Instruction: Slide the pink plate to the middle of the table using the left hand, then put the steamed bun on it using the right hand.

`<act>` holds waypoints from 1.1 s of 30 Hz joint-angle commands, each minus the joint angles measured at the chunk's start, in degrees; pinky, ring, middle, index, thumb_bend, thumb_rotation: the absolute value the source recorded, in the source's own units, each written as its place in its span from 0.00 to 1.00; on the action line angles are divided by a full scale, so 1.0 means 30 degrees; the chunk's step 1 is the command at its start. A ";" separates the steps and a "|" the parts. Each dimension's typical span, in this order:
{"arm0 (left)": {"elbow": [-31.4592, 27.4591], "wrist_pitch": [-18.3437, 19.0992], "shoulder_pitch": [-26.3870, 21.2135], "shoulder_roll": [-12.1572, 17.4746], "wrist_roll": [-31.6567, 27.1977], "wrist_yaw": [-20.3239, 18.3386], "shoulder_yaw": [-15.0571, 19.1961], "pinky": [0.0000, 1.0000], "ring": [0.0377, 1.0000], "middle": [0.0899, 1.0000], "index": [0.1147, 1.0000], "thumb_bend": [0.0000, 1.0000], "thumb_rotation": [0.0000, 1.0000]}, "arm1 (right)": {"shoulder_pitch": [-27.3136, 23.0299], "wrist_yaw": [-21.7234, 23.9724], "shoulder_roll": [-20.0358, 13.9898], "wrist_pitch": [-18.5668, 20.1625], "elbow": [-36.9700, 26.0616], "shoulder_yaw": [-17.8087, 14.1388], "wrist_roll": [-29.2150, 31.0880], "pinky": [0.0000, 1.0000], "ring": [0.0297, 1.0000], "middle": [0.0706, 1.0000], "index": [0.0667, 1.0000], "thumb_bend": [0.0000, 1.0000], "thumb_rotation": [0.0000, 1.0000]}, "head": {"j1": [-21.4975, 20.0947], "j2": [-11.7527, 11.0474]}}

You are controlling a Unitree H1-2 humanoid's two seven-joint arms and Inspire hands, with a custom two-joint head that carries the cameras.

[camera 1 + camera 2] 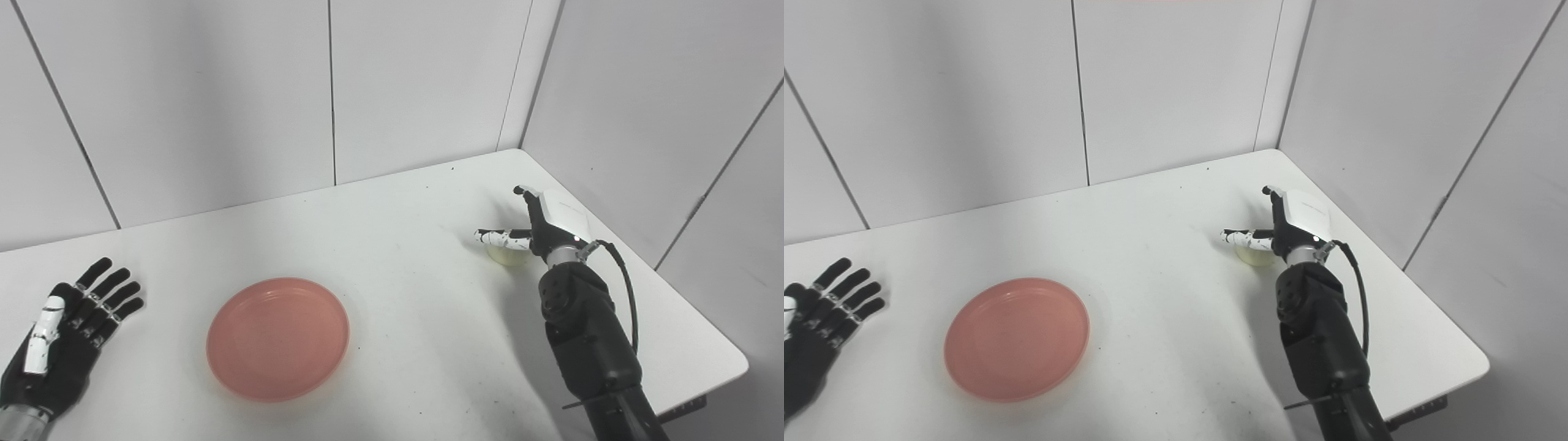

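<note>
Left eye view: your left robot hand lies released on the surface, fingers spread, well apart from the plate.
Plate: you see it left of centre, bare; the slide looks done or nearly so.
Right eye view: your right robot hand sits over the bun near the far right corner.
Grip: it has not closed on the bun.
Left to do: you must lift the bun and set it on the plate.
</note>
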 commanded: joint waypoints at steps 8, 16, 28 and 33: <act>0.1177 0.2118 0.1908 0.0381 0.0650 0.0591 -0.0316 0.81 0.82 0.83 0.82 0.50 0.78 | -0.0748 -0.0515 -0.0915 -0.0036 0.0578 0.0844 0.0826 0.68 0.80 0.82 0.82 0.79 0.52 | -0.0070 0.0203; 0.1026 0.2322 0.1926 0.0456 0.0659 0.0773 -0.0367 0.81 0.82 0.83 0.82 0.50 0.78 | -0.0849 -0.0932 -0.1327 -0.0028 0.1805 0.1648 0.1329 0.66 0.79 0.80 0.81 0.80 0.54 | -0.0122 0.0324; 0.0807 0.2478 0.1996 0.0562 0.0619 0.0835 -0.0395 0.80 0.81 0.83 0.82 0.49 0.78 | -0.0596 0.0292 -0.1363 -0.0004 0.1548 0.1271 0.0579 0.68 0.81 0.82 0.81 0.83 0.54 | -0.0232 0.0585; 0.0844 0.2623 0.1965 0.0598 0.0540 0.0785 -0.0374 0.80 0.81 0.83 0.82 0.49 0.77 | -0.0579 0.1422 -0.1027 -0.0005 0.1170 0.0305 -0.0238 0.67 0.79 0.83 0.81 0.84 0.50 | -0.0262 0.0654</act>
